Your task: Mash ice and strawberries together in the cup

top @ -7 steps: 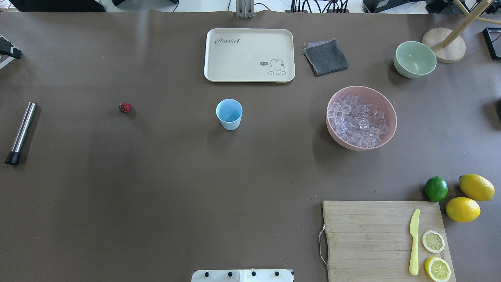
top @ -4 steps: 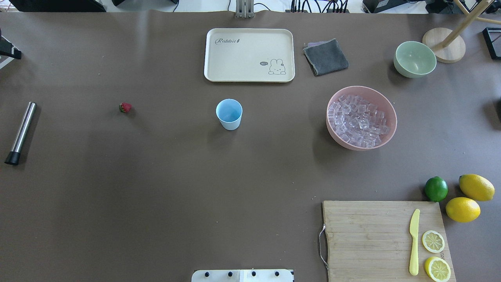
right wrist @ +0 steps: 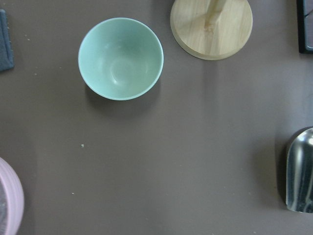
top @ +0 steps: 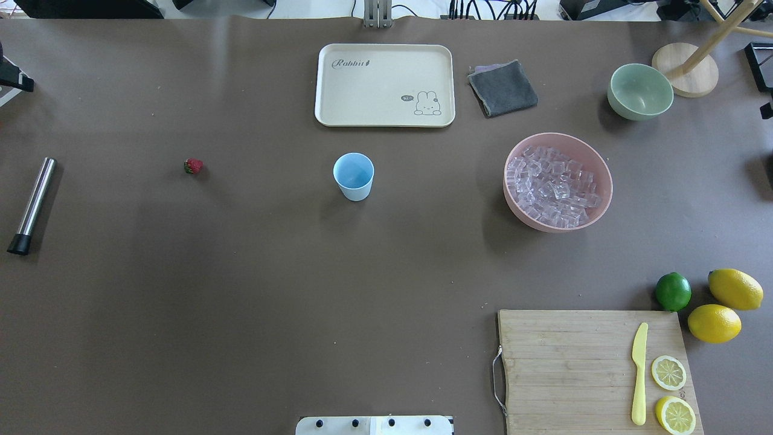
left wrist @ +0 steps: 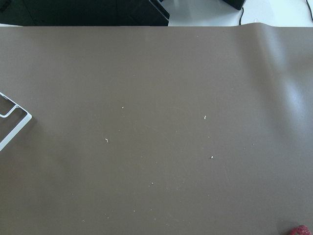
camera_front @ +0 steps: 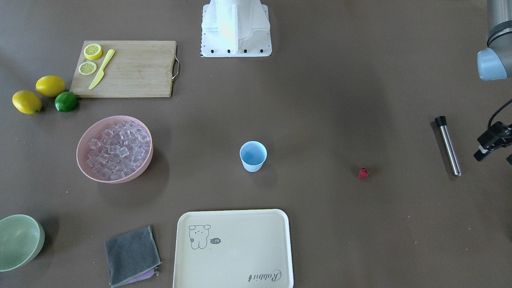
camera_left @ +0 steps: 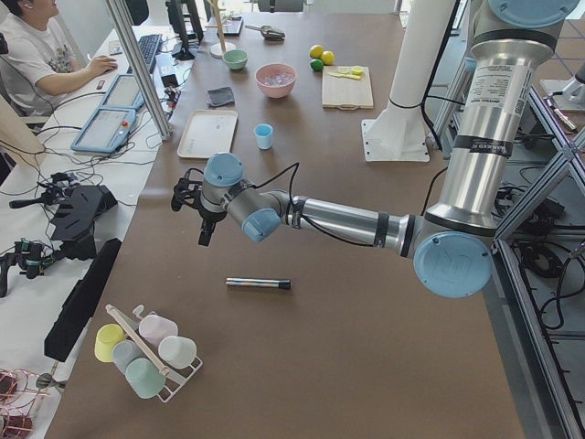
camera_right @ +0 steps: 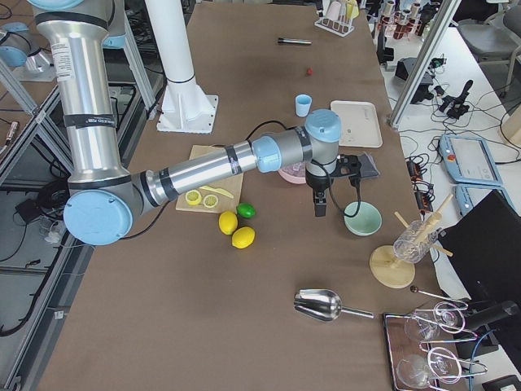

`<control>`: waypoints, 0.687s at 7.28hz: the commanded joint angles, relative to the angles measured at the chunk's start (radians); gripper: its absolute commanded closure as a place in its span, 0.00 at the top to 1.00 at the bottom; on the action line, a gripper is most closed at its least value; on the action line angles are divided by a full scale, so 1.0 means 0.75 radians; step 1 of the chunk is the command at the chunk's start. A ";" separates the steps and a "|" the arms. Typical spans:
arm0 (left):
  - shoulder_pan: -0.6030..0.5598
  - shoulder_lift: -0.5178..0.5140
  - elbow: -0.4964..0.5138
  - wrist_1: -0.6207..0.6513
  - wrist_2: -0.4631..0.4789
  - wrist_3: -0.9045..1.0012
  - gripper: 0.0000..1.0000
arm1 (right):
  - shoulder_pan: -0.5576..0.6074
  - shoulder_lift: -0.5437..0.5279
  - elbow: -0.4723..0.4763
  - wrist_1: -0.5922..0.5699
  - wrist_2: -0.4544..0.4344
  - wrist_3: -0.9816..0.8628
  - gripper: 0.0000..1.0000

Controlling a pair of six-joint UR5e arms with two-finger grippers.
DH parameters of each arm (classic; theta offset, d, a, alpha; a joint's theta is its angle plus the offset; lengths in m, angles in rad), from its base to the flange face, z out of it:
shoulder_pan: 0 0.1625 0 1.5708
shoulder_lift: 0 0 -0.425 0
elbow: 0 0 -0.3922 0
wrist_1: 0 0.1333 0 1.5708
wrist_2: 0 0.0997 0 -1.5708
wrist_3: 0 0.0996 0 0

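Brown-covered table point(top: 241, 302) carries all items. Wooden cutting board point(top: 567, 362), at the robot's near right, bears a yellow plastic knife point(top: 639, 374) and two lemon slices point(top: 668, 372); two whole lemons point(top: 734, 289) and a lime point(top: 673, 291) lie just off its far right corner. Cream rabbit-print tray point(top: 374, 78) sits far centre, its printed surface in full view, with a folded grey cloth point(top: 502, 87) beside it. Pink bowl point(top: 506, 175), right of centre, is heaped with the ice point(top: 552, 184) — clear cubes filling it close to the rim. Pale-green bowl point(top: 640, 90) stands beyond it, inner wall and floor plainly visible. The cup point(top: 353, 175) stands upright at table centre, well apart from both bowl and berry; only its blue floor shows inside. Steel muddler point(top: 35, 202) lies near the left edge. The strawberry point(top: 193, 165) lies on the table between muddler and cup. Left gripper point(camera_left: 205, 233) hangs over the left end of the table; right gripper point(camera_right: 319, 202) hangs near the green bowl — both pincers are spread wide.
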 commanded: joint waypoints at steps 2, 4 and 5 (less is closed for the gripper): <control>0.033 -0.018 0.028 -0.002 0.003 0.004 0.97 | -0.265 0.277 -0.027 -0.001 -0.053 0.299 0.97; 0.041 -0.032 0.038 0.000 0.003 0.000 0.97 | -0.429 0.328 -0.033 0.001 -0.136 0.365 0.98; 0.047 -0.032 0.038 0.000 0.003 0.002 0.97 | -0.505 0.349 -0.035 0.001 -0.187 0.399 0.98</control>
